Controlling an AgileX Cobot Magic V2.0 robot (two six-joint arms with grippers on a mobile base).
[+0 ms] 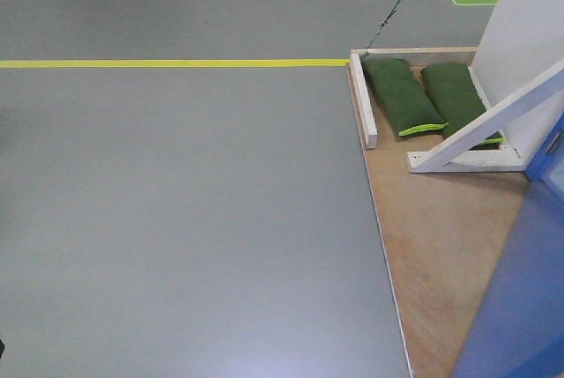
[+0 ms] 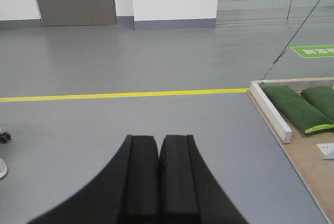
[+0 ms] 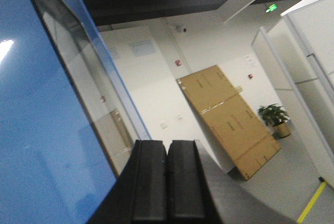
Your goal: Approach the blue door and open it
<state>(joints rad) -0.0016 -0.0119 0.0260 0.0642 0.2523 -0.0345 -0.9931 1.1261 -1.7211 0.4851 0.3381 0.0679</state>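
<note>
— How were your arms standing?
— My left gripper (image 2: 158, 139) pointed forward, low over the grey floor (image 2: 104, 62). Its pads were pressed together and held nothing. My right gripper (image 3: 167, 143) was tilted upward, also closed and empty.
— And the blue door (image 3: 42, 130)?
— It rose close beside my right gripper, at the left of that wrist view.
</note>
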